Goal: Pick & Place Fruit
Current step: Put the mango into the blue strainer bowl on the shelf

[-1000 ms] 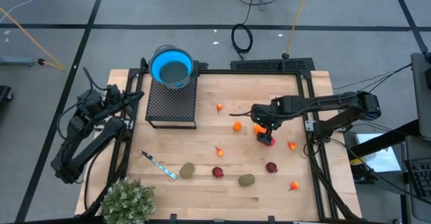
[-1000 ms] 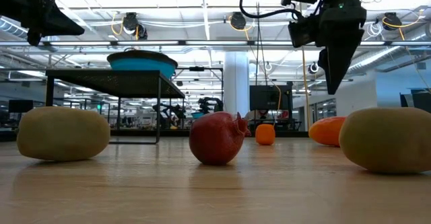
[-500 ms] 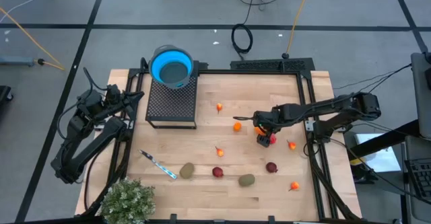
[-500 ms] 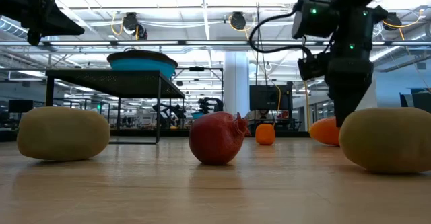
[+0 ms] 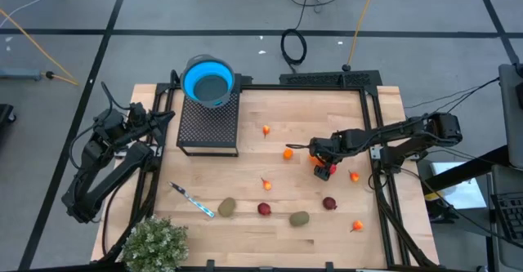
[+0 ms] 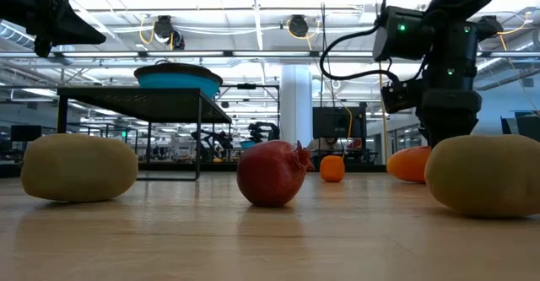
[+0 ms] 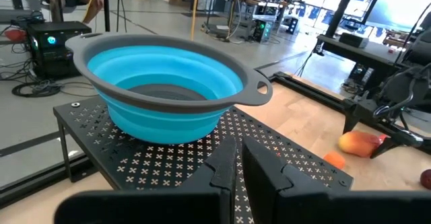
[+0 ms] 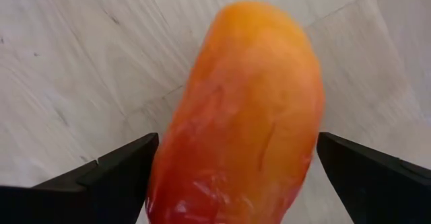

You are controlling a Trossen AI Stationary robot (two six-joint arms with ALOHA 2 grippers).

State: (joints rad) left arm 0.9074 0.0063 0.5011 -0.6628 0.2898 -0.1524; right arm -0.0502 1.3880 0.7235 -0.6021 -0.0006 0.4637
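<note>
The longer red-orange fruit [image 8: 242, 109] lies on its side on the wooden table right of centre; it also shows in the high view [image 5: 327, 171] and the low view [image 6: 409, 164]. My right gripper [image 5: 320, 159] is low over it and open, pointing down, with one finger [image 8: 114, 177] on each side of the fruit. Other fruit lies loose on the table: an orange ball [image 5: 288, 153], dark red rounds [image 5: 264, 209] [image 5: 329, 202] and olive-brown ovals [image 5: 226, 207] [image 5: 299, 218]. My left gripper [image 7: 236, 163] is shut and waits at the table's left edge.
A blue bowl [image 5: 208, 80] sits on a black perforated stand [image 5: 208, 125] at the far left. A thin blue-and-white stick [image 5: 192, 199] and a bushy green plant [image 5: 155, 243] are at the near left. Small orange pieces [image 5: 354, 176] [image 5: 357, 225] lie near the right edge.
My right gripper has gone down onto the longer red-orange fruit and a little toward the table's near edge, so that its fingers now stand beside the fruit. The fruit has stayed in place.
</note>
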